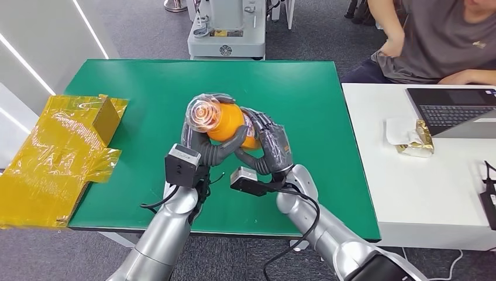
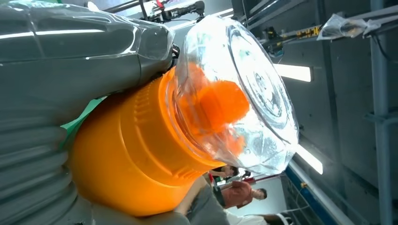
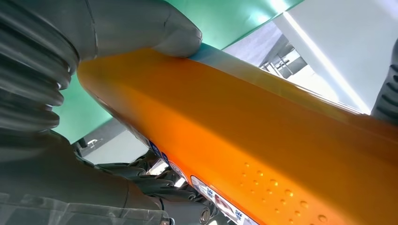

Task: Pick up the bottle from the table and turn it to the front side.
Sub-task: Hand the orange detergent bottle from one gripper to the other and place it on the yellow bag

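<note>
An orange bottle [image 1: 228, 124] with a clear cap [image 1: 204, 115] is held up over the middle of the green table [image 1: 304, 93], tilted so that its cap faces the head camera. My left hand [image 1: 199, 143] grips it around the cap end and my right hand [image 1: 270, 143] grips its body from the other side. In the left wrist view the clear cap [image 2: 244, 89] and orange shoulder [image 2: 136, 154] lie against the grey thumb [image 2: 70, 61]. In the right wrist view the orange body [image 3: 244, 136] runs across the picture, with a strip of label [image 3: 220, 201] along one edge.
Crumpled yellow wrapping [image 1: 55, 155] lies over the table's left edge. A white desk [image 1: 421, 187] to the right carries a laptop [image 1: 453, 108] and a small packet [image 1: 416, 139]. A person [image 1: 438, 41] sits behind that desk. A white machine [image 1: 227, 29] stands beyond the table.
</note>
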